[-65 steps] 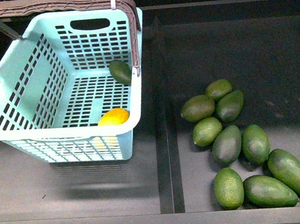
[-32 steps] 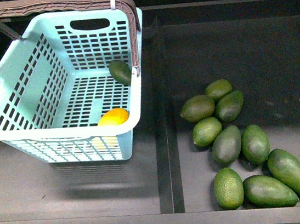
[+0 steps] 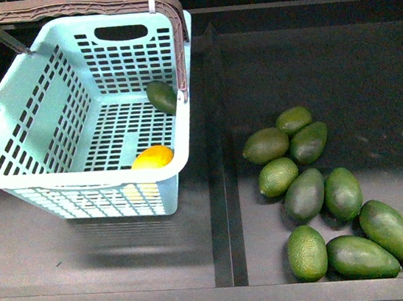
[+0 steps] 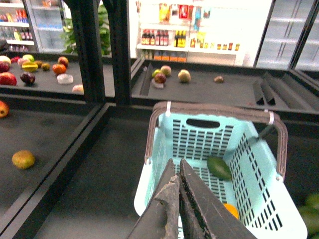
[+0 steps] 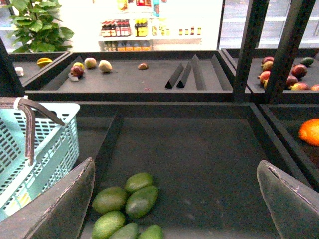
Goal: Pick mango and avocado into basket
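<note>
The light teal basket (image 3: 47, 104) with its brown handle (image 3: 70, 3) stands on the left shelf. Inside it lie a dark green avocado (image 3: 162, 96) against the right wall and the yellow-orange mango (image 3: 152, 158) at the near wall. The left wrist view shows the same basket (image 4: 167, 144), avocado (image 4: 219, 168) and a bit of the mango (image 4: 231, 209). My left gripper (image 4: 176, 166) is shut and empty, held back short of the basket. My right gripper (image 5: 177, 172) is open and empty, held back in front of the right bin. Neither arm shows in the front view.
Several loose avocados (image 3: 305, 195) lie piled in the right bin, seen too as avocados (image 5: 125, 199) in the right wrist view. A raised black divider (image 3: 220, 192) separates the two bins. Other fruit lies on shelves behind, including an orange fruit (image 5: 310, 131).
</note>
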`<action>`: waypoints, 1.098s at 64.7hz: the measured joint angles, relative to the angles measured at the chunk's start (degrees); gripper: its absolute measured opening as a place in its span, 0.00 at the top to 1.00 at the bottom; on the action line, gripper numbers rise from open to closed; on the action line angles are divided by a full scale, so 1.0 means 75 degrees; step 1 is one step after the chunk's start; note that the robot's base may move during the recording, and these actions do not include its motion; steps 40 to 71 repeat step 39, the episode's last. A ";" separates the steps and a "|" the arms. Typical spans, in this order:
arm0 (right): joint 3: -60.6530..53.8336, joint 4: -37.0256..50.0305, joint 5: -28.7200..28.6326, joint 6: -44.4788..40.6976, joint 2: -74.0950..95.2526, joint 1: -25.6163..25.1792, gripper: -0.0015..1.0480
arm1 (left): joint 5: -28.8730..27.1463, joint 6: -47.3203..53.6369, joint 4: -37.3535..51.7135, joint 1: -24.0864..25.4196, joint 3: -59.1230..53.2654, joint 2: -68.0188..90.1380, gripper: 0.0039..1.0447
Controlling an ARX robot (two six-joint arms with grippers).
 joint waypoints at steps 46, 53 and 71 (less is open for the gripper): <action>0.0000 0.0000 0.0000 0.0000 0.0000 0.0000 0.08 | -0.0003 0.0000 -0.0061 0.0000 0.0000 -0.0137 0.19; 0.0000 0.0000 0.0000 0.0000 0.0000 0.0000 0.08 | -0.0003 0.0000 -0.0061 0.0000 0.0000 -0.0137 0.19; 0.0000 0.0000 0.0000 0.0000 0.0000 0.0000 0.08 | -0.0003 0.0000 -0.0061 0.0000 0.0000 -0.0137 0.19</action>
